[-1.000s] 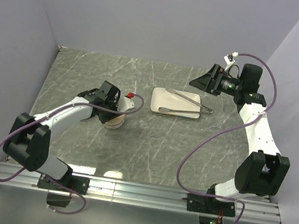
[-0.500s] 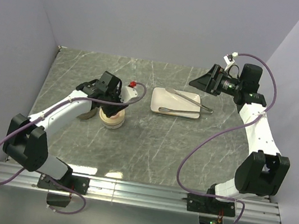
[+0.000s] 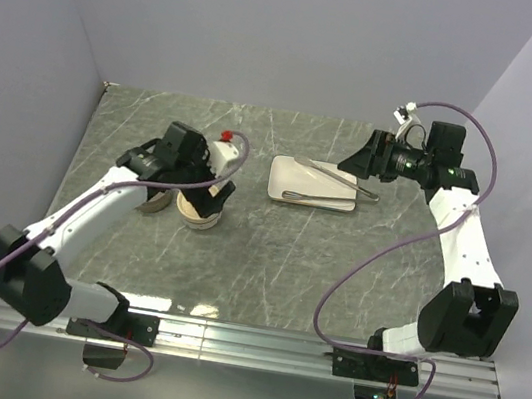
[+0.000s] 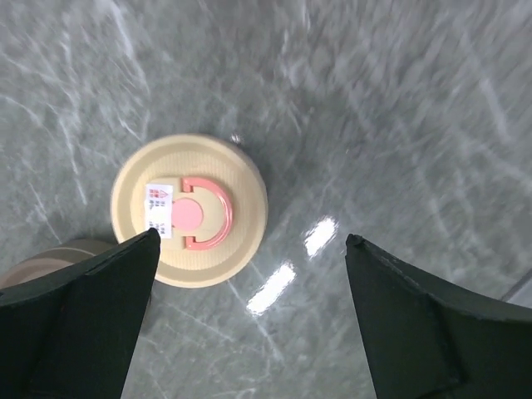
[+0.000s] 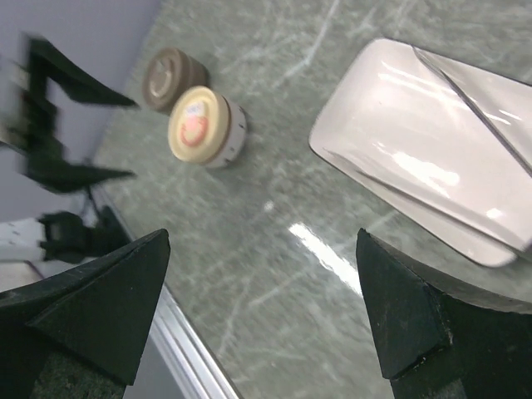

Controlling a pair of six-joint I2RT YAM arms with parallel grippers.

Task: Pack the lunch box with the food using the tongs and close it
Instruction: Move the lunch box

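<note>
From above, your left pincer [image 3: 196, 191] hangs spread wide just over the lunch box [image 3: 201, 212], holding nothing, with the forearm stretched forward and the wrist bent down. The right arm is folded high, and its right pincer [image 3: 353, 161] points down and leftward at the tongs [image 3: 340, 179] lying on the white plate [image 3: 295, 179]. In the left wrist view the lidded lunch box [image 4: 189, 212] sits below the left pincer [image 4: 251, 239], nearer its left finger, and a brown round piece [image 4: 50, 258] peeks out behind that finger. No food shows, so packing looks done. Lift straight up and clip neither one. In the right wrist view the right pincer [image 5: 263, 249] gapes empty over the desk [image 5: 274, 216], with the tongs [image 5: 474, 104] ahead to its right.
</note>
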